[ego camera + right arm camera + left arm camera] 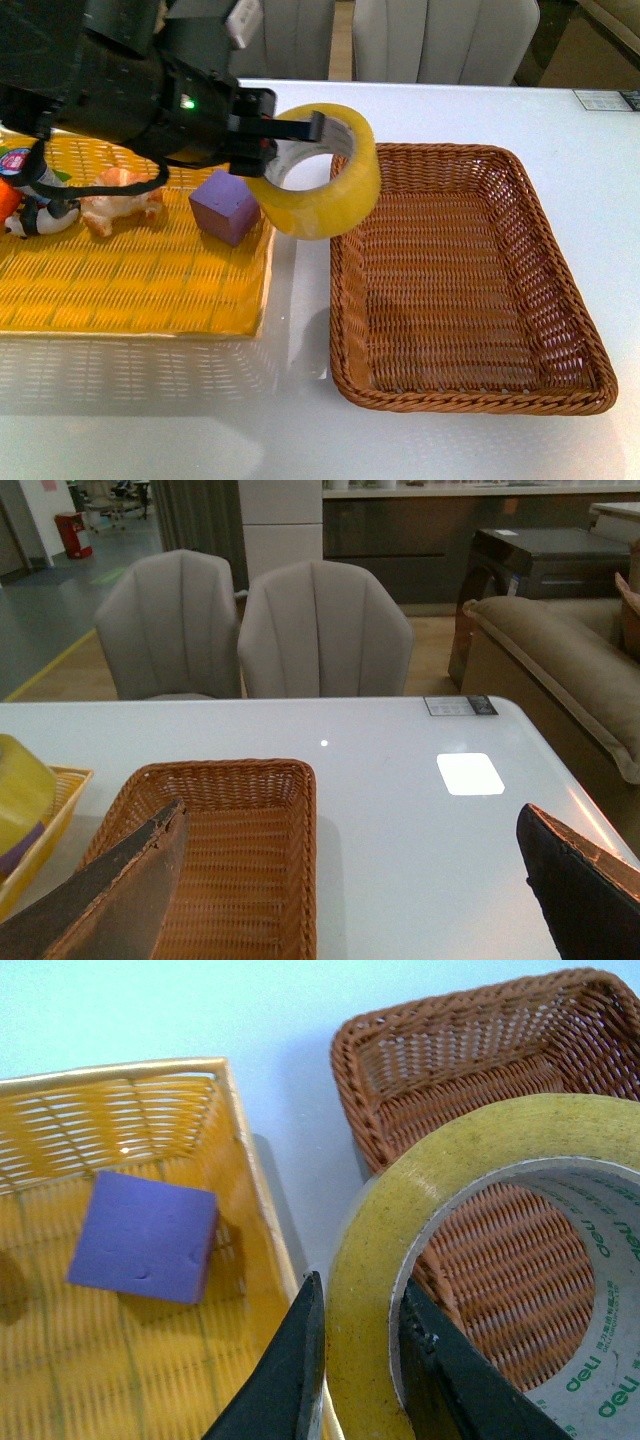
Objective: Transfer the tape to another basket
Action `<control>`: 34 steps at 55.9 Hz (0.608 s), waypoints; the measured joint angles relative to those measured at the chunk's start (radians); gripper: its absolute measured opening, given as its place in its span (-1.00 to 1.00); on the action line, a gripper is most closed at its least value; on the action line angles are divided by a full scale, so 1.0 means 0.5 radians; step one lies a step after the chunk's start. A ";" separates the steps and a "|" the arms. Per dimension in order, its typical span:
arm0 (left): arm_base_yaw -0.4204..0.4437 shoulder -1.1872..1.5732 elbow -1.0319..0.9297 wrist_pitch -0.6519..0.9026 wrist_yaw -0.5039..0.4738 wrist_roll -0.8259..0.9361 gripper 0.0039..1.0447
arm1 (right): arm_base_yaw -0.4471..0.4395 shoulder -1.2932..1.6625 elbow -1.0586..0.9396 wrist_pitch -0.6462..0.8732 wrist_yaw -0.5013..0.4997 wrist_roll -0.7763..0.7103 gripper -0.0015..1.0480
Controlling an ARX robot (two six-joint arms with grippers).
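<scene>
My left gripper (285,140) is shut on the tape (325,172), a wide yellowish roll with a white printed core, and holds it in the air over the gap between the yellow basket (130,290) and the brown wicker basket (470,280). In the left wrist view the two black fingers (290,1360) pinch the roll's wall (365,1300), one outside and one inside the core, with the brown basket (450,1050) beyond. My right gripper (350,880) is open and empty above the table, beside the brown basket (230,860). The tape (20,790) shows at that view's edge.
A purple cube (226,206) lies in the yellow basket just beside the tape, also in the left wrist view (145,1238). Small toys (118,203) lie further left in it. The brown basket holds nothing. Grey chairs (250,630) stand behind the white table (480,110).
</scene>
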 joint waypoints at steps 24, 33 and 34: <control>-0.285 0.276 0.365 -0.128 0.020 -0.002 -0.72 | 0.000 0.000 0.000 0.000 0.000 0.000 0.83; -0.340 0.364 0.442 -0.178 0.021 0.001 -0.72 | 0.000 0.000 0.000 0.000 0.000 0.000 0.83; -0.346 0.378 0.450 -0.185 0.021 -0.001 -0.72 | 0.000 0.000 0.000 0.000 0.000 0.000 0.83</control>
